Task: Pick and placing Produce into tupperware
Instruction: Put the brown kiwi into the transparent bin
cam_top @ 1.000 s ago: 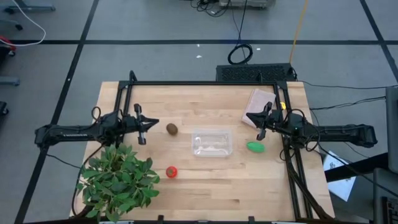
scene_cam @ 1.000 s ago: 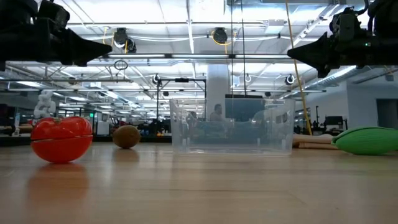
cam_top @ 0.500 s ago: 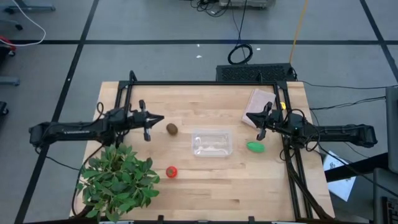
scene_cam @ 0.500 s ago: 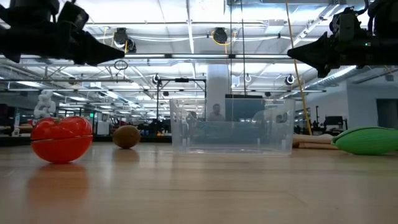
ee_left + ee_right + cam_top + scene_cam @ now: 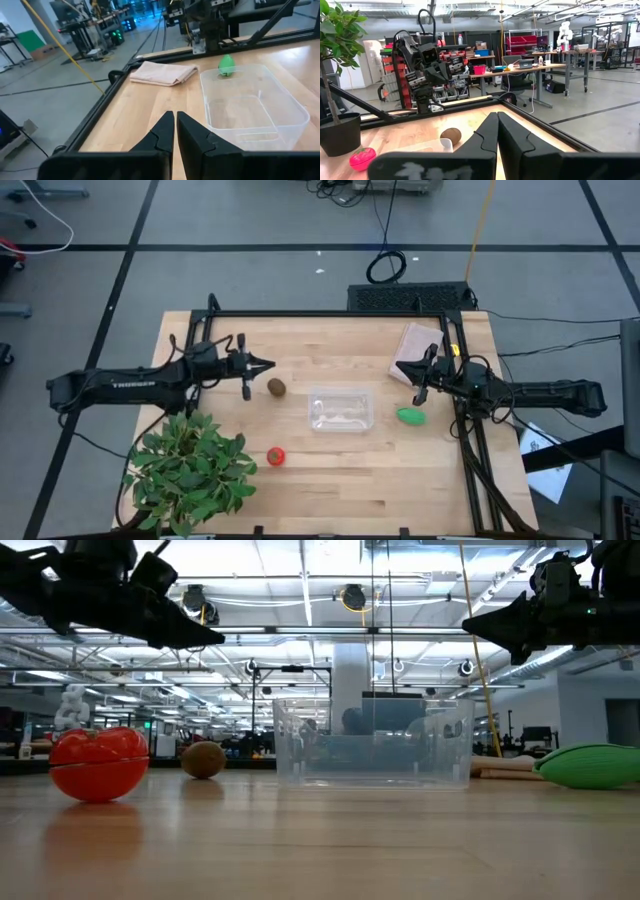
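Wooden table [image 5: 330, 470] carries everything, its dark frame rail running close along the back and both sides; the leafy plant [image 5: 190, 465] fills the front-left corner. Over the last second the left gripper [image 5: 262, 366] has swung forward and inward, fingers pressed together on nothing, and now hovers just beside the kiwi [image 5: 276, 387], likely its first pick. The right gripper [image 5: 407, 370], also pinched closed and empty, has not moved, waiting above the green piece [image 5: 410, 416]. The tupperware [image 5: 340, 408] sits mid-table, empty, with open board around it. All 3 pieces remain outside; the tomato [image 5: 275, 456] lies near the plant.
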`<move>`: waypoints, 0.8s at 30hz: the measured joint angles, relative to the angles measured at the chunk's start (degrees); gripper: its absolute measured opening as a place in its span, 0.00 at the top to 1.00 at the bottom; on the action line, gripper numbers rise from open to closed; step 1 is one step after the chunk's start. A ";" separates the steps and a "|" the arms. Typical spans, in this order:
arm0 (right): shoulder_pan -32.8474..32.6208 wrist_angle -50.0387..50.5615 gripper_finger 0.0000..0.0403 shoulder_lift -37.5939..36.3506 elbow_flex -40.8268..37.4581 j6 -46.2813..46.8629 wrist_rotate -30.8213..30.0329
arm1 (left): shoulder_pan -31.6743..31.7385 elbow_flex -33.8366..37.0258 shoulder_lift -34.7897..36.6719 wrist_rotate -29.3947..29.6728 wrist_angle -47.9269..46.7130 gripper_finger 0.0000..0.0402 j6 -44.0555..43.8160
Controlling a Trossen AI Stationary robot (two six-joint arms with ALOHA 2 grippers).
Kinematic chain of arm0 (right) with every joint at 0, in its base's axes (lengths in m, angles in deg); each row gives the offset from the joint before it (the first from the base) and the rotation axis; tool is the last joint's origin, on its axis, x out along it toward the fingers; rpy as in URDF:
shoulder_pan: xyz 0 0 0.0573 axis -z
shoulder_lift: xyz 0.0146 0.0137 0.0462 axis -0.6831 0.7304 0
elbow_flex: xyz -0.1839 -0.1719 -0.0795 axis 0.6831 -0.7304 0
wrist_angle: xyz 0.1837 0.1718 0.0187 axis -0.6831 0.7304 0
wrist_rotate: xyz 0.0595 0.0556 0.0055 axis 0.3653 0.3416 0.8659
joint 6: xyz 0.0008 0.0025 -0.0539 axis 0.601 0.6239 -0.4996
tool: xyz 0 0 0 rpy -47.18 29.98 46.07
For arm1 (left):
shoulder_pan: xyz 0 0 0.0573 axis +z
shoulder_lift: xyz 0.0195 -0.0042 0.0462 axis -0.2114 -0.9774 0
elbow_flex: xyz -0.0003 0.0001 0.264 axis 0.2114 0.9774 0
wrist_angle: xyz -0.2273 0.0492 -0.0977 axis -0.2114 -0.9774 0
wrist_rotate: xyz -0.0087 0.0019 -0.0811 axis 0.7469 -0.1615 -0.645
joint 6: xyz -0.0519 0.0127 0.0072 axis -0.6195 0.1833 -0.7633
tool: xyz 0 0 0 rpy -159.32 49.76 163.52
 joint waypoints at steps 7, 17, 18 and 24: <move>0.00 0.01 1.00 0.00 0.00 0.00 0.00 | 3.39 -3.49 -5.67 -5.13 0.03 0.94 0.03; 0.00 0.01 1.00 0.00 0.00 0.00 0.00 | 6.53 -8.69 -14.17 -19.10 0.03 0.94 2.05; 0.00 0.00 1.00 0.00 0.00 0.00 0.00 | 6.90 -9.23 -15.04 -20.06 0.00 0.94 2.00; 0.00 0.02 1.00 0.00 0.00 0.00 0.00 | 8.53 -12.15 -19.79 -22.42 -0.11 0.94 2.08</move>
